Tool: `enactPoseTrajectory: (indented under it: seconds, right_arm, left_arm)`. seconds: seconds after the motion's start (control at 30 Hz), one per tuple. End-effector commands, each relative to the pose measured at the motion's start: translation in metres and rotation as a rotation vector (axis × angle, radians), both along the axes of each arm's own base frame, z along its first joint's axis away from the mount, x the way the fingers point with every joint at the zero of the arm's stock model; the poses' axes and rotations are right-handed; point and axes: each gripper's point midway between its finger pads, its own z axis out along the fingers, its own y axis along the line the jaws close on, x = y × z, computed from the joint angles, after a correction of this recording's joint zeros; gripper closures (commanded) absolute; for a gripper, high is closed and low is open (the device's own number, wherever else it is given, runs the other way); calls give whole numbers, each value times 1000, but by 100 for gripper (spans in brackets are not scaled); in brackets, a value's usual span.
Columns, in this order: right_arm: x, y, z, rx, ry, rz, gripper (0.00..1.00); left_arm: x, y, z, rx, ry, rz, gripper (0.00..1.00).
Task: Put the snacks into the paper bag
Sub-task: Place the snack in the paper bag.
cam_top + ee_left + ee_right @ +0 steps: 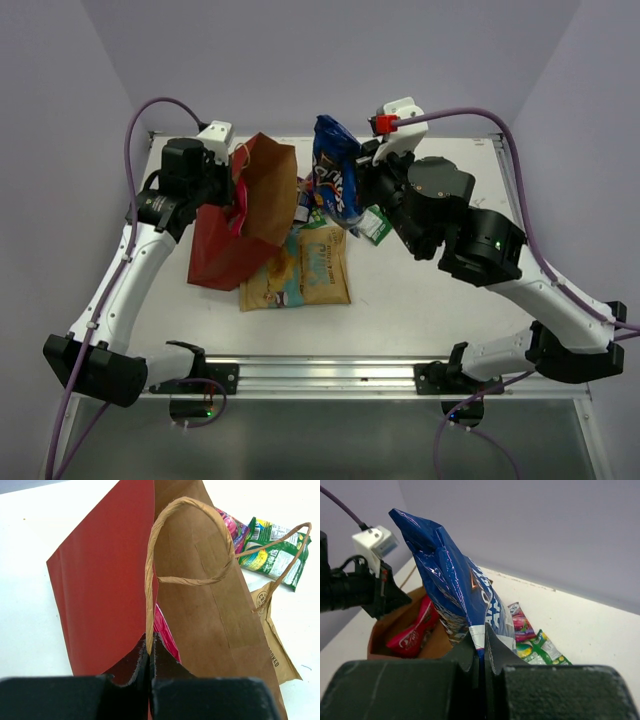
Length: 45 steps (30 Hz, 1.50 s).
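Left gripper (150, 652) holds a bag (262, 190) up by one handle (150, 580); right gripper (480, 647) lifts a blue packet (335, 170) beside it.
The bag tilts at far left, mouth open toward the right arm, a pink packet (414, 632) inside. Tan packets (305, 268) lie flat against its near right side. The right fingers pinch the blue packet's right edge, above a green packet (376, 226). The white table (430, 300) is bare near and right; lavender walls stand close on three sides.

The left arm (135, 265) and right arm (555, 300) have white links and black joints, purple cables (450, 113) trail from white wrist cameras (402, 108), and a red block (487, 243), perhaps a plug, marks the right one.
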Motion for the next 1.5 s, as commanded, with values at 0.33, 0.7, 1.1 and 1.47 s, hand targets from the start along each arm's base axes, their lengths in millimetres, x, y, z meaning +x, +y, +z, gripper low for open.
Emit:
enactPoseTrajectory:
  seconds: [0.33,0.7,1.1,1.47]
  right_arm:
    - [31,66,65,272,-99,49,100]
    - [75,108,33,414,-17,11,100]
    - [76,145,-2,534,105,89,100]
    - [73,152,-77,566,235,69,100]
  left_arm:
    - [-1,-6,36,-81,-78,19,100]
    - [-7,0,40,-114,-109,74,100]
    - [-13,11,32,-142,-131,156,100]
    - [-17,17,28,-144,-142,183,100]
